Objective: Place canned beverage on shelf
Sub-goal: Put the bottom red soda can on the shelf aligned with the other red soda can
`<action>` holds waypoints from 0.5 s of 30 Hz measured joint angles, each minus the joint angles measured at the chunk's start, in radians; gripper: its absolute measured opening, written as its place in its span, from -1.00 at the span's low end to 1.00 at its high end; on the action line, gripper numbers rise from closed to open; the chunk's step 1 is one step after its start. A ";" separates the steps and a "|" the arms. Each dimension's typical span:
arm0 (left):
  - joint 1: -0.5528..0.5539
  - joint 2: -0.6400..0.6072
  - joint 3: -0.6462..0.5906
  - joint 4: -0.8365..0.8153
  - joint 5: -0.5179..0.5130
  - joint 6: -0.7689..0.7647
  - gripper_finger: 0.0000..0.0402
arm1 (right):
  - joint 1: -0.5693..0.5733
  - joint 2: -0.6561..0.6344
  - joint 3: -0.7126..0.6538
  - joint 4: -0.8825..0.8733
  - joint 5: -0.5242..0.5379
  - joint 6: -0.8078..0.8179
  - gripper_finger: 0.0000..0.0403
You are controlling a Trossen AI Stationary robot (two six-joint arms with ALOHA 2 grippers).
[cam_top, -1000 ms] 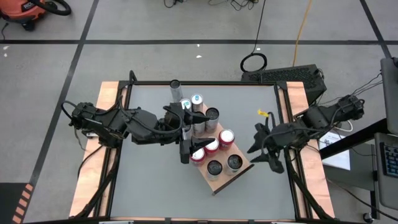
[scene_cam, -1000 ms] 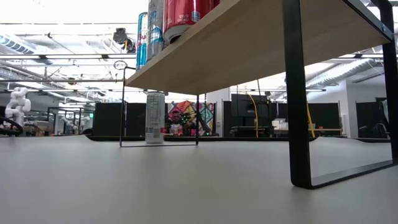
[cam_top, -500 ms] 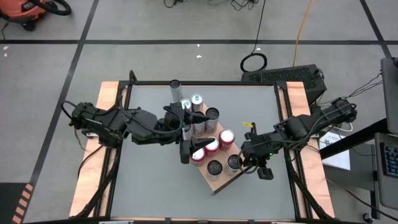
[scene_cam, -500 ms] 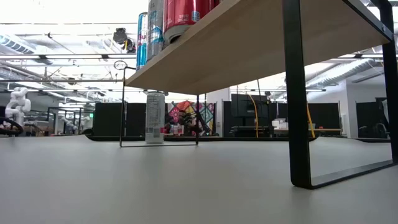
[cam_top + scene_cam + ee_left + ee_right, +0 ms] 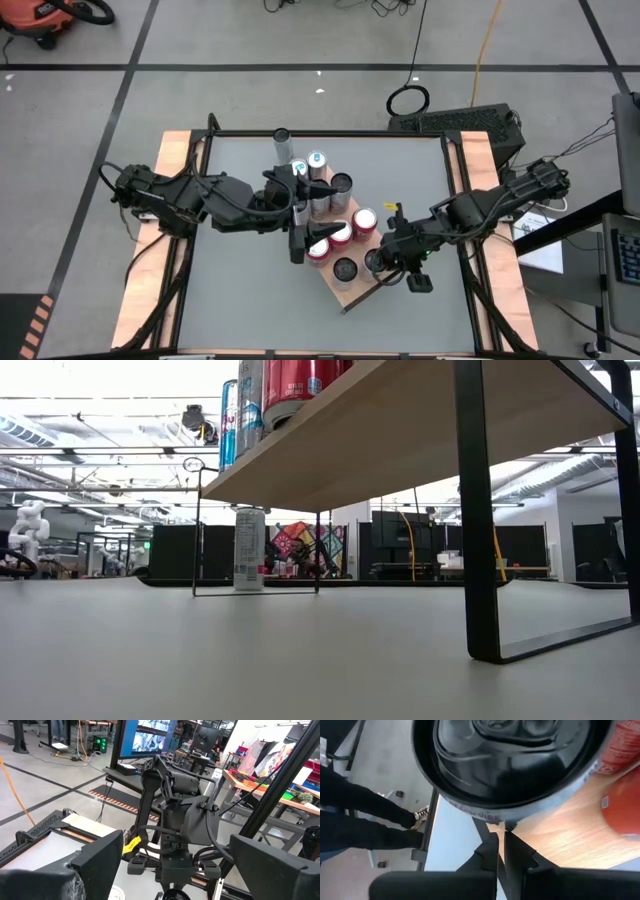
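The shelf [image 5: 347,293] is a light wooden board on black legs, set slantwise in mid-table. Several red, dark and silver cans stand on it. A dark-topped can [image 5: 374,261] [image 5: 510,755] stands at its near right edge, next to a red can [image 5: 625,750]. My right gripper [image 5: 385,263] [image 5: 501,837] is shut, its tips at this dark can's side. My left gripper [image 5: 338,207] [image 5: 172,870] hangs level above the shelf's cans, open, with nothing between its fingers. The low view shows the shelf [image 5: 400,430] from underneath. My right gripper meets the dark can's side wall just under its top rim [image 5: 506,824] with the ends of its shut fingers [image 5: 492,845]. The fingers slant down from the table's right side. The can stands upright on the shelf's board [image 5: 560,835].
One silver can [image 5: 281,135] [image 5: 249,550] stands alone on the table near the far edge. Pale wood strips [image 5: 170,200] run along both table sides. A person's legs [image 5: 365,815] show beyond the table in the right wrist view.
My right gripper has gone toward the table's left and down, from beside the right wood strip to the dark can at the shelf's near right edge. It has tipped further down, and its fingers have shut. The cans and my left gripper have stayed put.
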 joint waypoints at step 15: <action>-0.003 0.000 0.000 0.000 0.003 0.000 0.83 | -0.009 0.008 0.000 -0.005 0.022 0.009 -1.00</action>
